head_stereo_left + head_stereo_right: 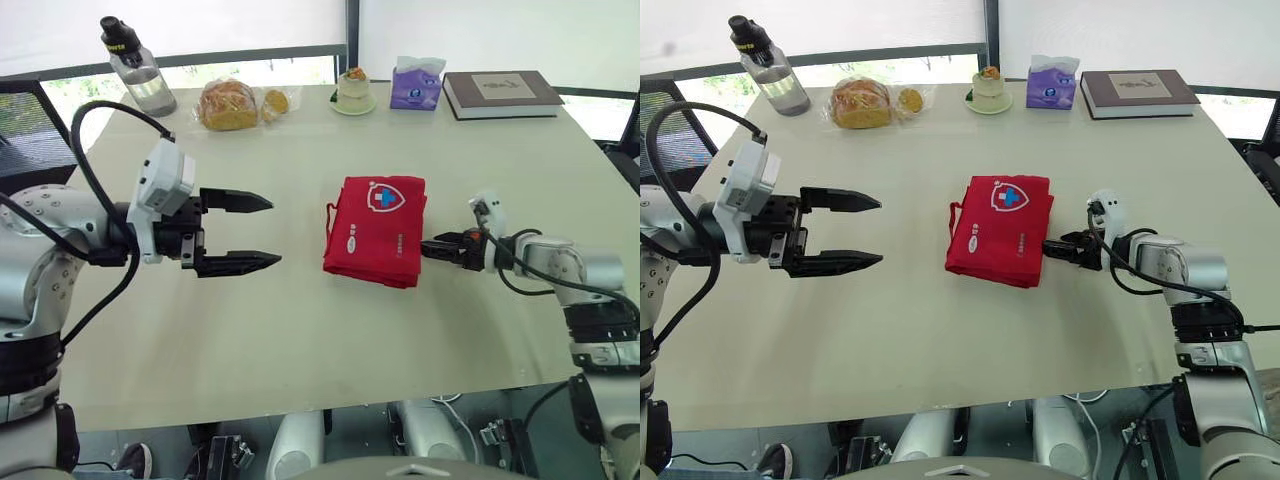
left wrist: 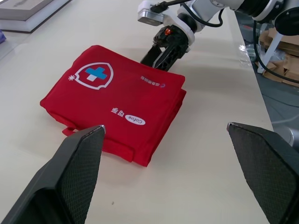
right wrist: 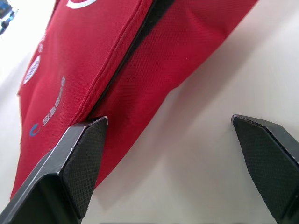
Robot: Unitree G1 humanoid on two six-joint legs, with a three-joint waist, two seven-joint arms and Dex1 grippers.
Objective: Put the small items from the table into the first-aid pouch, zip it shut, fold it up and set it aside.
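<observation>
The red fabric first-aid pouch (image 1: 375, 228), marked with a white shield and a blue cross, lies folded flat on itself near the middle of the pale beige table (image 1: 300, 340). The left gripper (image 1: 276, 232) hangs over the table on the pouch's left, well apart from it, with its two black fingers (image 2: 70, 177) spread wide and grasping nothing. The right gripper (image 1: 426, 247) sits low at the pouch's right edge, pointing at it. Its fingers (image 3: 74, 163) are parted and released, and one tip is right up against the red fabric (whether it actually touches cannot be told). Along the far edge of the table, well away from the pouch, stands a row of things. From the robot's left they are a clear plastic bottle with a black cap (image 1: 140, 70), a loaf of bread in a clear bag (image 1: 228, 104), a smaller bagged round bun (image 1: 275, 101), a pale cup on a green saucer (image 1: 353, 92), a purple tissue pack (image 1: 416, 84) and a dark hardcover book (image 1: 500, 93) lying flat.
</observation>
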